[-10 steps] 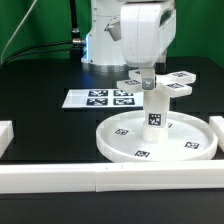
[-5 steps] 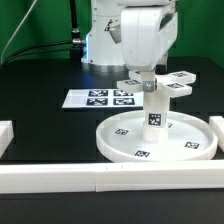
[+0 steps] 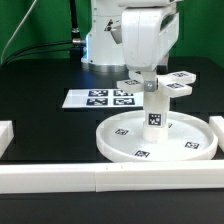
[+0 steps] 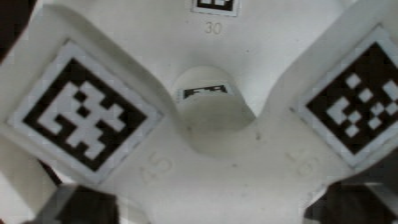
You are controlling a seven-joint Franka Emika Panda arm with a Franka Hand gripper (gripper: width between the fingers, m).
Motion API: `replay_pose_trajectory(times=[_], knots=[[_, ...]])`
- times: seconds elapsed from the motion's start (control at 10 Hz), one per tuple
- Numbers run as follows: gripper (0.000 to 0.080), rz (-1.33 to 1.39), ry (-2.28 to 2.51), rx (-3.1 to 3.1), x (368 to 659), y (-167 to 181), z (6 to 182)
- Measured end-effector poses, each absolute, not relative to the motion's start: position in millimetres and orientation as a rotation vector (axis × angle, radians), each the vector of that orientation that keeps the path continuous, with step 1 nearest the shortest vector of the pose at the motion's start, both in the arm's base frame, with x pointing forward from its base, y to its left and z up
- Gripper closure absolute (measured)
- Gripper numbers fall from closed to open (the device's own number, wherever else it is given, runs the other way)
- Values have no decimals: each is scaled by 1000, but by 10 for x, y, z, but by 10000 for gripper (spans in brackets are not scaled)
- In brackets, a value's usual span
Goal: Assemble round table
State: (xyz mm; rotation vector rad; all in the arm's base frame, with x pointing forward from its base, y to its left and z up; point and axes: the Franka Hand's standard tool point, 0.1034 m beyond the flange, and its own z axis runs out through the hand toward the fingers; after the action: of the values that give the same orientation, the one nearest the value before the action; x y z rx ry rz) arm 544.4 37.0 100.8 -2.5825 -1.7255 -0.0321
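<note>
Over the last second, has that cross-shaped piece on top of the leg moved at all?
No. The cross-shaped piece sits at the same spot relative to the marker board and the round disc.

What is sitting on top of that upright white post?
A cross-shaped piece sits atop the leg, which stands in the round disc. The gripper hangs over it, hiding its own fingers.

smooth white plastic disc (image 3: pixel 156 138), leg (image 3: pixel 155 108), matt black table (image 3: pixel 45 126).
</note>
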Motion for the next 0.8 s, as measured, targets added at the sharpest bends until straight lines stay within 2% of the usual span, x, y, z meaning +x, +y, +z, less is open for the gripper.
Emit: replay_pose_trajectory(times=[0.1, 0.4, 0.8], knots=[[361, -32, -1704, -2597, 5445, 370, 1008], [361, -28, -1535, -2698, 5444, 370, 1008], [361, -18, -893, -2967, 5443, 394, 1008]])
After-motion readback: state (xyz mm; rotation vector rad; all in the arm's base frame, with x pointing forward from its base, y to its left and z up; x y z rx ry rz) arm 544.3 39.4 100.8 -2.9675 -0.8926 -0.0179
